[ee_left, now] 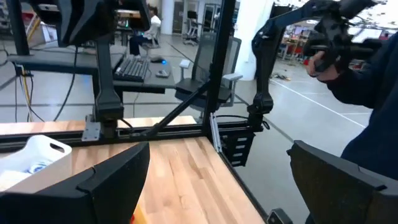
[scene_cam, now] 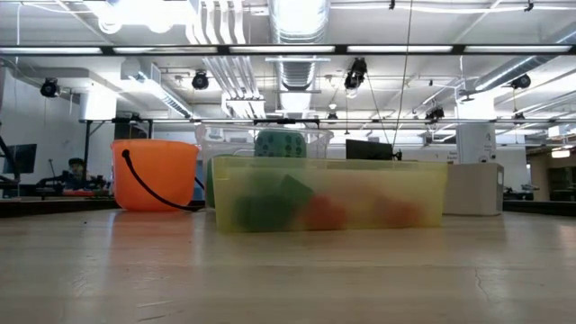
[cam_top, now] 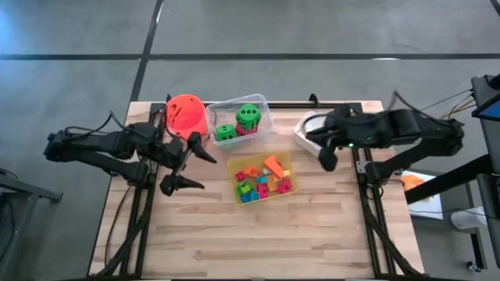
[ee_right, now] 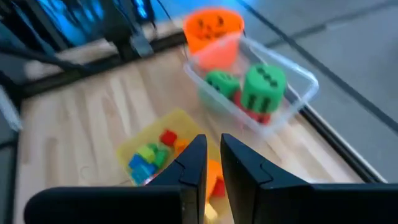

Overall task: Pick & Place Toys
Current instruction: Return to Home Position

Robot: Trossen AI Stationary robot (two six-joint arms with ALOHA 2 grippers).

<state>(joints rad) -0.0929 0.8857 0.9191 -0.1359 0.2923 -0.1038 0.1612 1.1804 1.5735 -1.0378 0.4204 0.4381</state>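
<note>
Several small bright blocks (cam_top: pixel 262 181) lie in a yellow tray (cam_top: pixel 234 165) at the table's middle; they also show in the right wrist view (ee_right: pixel 152 155). Two green dotted dice (cam_top: pixel 248 115) and a pink one (ee_right: pixel 252 115) lie in a clear tray (cam_top: pixel 264 103) behind it. My left gripper (cam_top: pixel 194 165) is wide open and empty, left of the yellow tray, and also shows in its wrist view (ee_left: pixel 227 186). My right gripper (cam_top: pixel 326 161) is shut and empty, raised to the right of the yellow tray; its fingers (ee_right: pixel 213 165) point toward the trays.
An orange bucket (cam_top: pixel 186 114) stands at the far left, next to the clear tray. A white tray (cam_top: pixel 301 129) lies under my right arm at the far right. Bare wood lies along the table's near half. In the low view the yellow tray (scene_cam: pixel 328 193) stands to the right of the bucket (scene_cam: pixel 153 175).
</note>
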